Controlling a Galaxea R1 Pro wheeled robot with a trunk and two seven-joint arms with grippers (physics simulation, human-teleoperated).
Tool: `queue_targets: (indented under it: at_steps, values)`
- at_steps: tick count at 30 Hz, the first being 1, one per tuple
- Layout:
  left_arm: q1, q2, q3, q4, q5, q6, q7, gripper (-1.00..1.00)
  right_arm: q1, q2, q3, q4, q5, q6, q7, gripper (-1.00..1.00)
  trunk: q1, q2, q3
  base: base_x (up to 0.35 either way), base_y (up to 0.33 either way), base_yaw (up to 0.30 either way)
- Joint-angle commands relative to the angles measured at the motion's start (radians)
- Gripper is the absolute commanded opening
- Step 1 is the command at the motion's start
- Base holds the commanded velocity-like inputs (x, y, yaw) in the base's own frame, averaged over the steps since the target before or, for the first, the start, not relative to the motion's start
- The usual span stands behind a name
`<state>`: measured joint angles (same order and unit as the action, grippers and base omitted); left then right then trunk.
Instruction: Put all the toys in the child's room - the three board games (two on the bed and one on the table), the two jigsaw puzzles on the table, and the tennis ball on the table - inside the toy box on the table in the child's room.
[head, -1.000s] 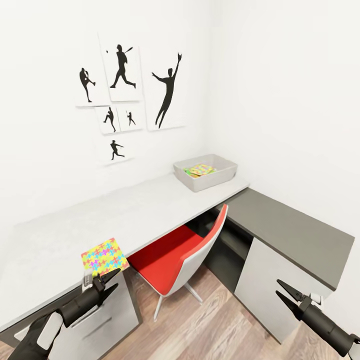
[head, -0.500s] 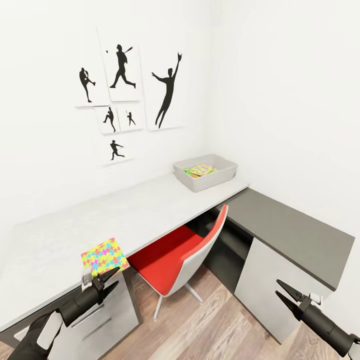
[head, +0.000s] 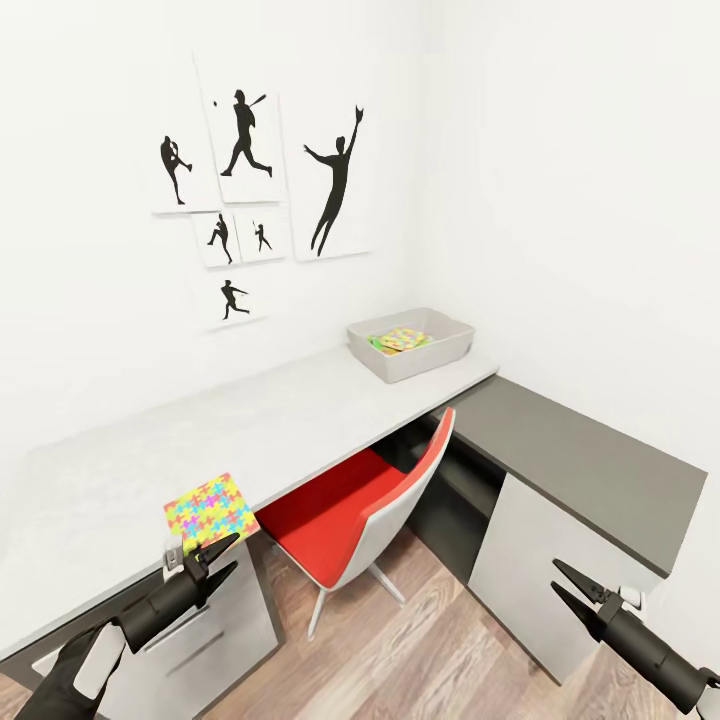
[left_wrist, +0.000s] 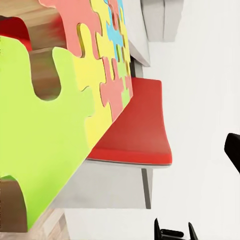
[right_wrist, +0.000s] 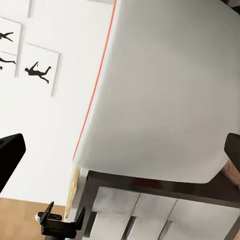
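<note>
Puzzle (head: 210, 513) on table (head: 300, 410), near edge

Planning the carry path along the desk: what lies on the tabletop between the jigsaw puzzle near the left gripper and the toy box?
In the head view, nothing: the table is bare between the jigsaw puzzle and the toy box.

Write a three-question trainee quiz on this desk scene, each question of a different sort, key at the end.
1. True or false: the left gripper holds the jigsaw puzzle.
2. Where does the toy box stand? A) floor B) far end of the table C) red chair
3. Fill in: the right gripper has its jaws ____.

Key: 1 false, it is open just short of the puzzle; 2 B; 3 open.
</note>
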<state>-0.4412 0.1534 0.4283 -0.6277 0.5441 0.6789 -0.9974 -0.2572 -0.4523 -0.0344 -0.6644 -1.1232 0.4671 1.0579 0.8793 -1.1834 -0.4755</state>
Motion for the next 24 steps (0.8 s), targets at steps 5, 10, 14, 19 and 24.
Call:
queue_targets:
  at_steps: [5, 10, 14, 19, 24]
  values:
    - [-0.001, 0.0, 0.001, 0.0, 0.004, 0.007, -0.001, 1.0, -0.001, 0.0, 0.001, 0.0, -0.007, 0.008, 0.001, 1.0, 0.0, -0.001, -0.001, -0.002, 0.0, 0.0]
    - [-0.001, 0.0, 0.0, 0.0, 0.004, 0.007, -0.001, 1.0, -0.001, 0.0, 0.001, 0.0, -0.007, 0.008, 0.001, 1.0, 0.0, -0.001, -0.001, 0.0, 0.072, 0.0]
    - [-0.001, 0.0, 0.001, 0.0, 0.004, 0.007, -0.001, 1.0, -0.001, 0.0, 0.001, 0.0, -0.007, 0.008, 0.001, 1.0, 0.0, -0.001, -0.001, 0.027, 0.142, 0.0]
    - [-0.001, 0.0, 0.001, 0.0, 0.004, 0.007, 0.0, 1.0, -0.001, 0.0, 0.001, 0.0, -0.007, 0.008, 0.001, 1.0, 0.0, -0.001, -0.001, 0.015, 0.056, 0.0]
    - [-0.001, 0.0, 0.001, 0.0, 0.004, 0.007, 0.0, 1.0, -0.001, 0.0, 0.001, 0.0, -0.007, 0.008, 0.001, 1.0, 0.0, -0.001, -0.001, 0.003, 0.012, 0.0]
